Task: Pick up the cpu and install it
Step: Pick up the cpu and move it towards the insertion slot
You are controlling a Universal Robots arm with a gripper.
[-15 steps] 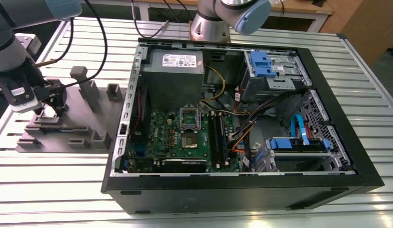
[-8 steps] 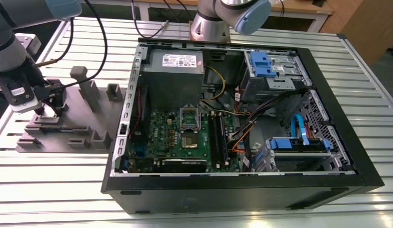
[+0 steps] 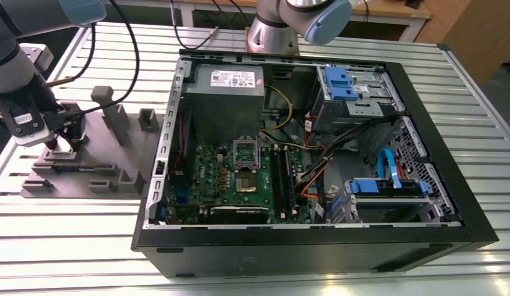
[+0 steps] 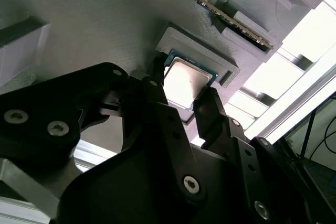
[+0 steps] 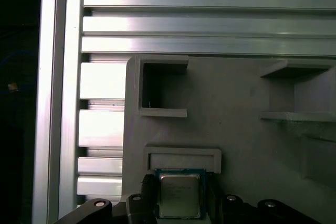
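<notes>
- Black fingers [image 4: 157, 85] of the hand [image 4: 182, 92] sit closest to the lens in both wrist views, one on each side of the cpu [image 4: 184, 80].
- They are drawn in against two opposite edges of the cpu, with no gap showing on either side.
- Its silvery top faces up, and it lies flat in a shallow square pocket of the grey plastic tray [image 5: 236, 129], not yet lifted out.
- A low raised lip of the tray runs just beside one edge of the cpu [image 5: 179, 195].
- Seen from the exterior view, the hand [image 3: 65, 147] is down on the tray [image 3: 90, 179], at that view's left.
- An open computer case [image 3: 320, 246] lies on its side just beside the tray, its green circuit board [image 3: 230, 179] facing up.
- Both rest on the ribbed metal counter [image 3: 74, 246].
</notes>
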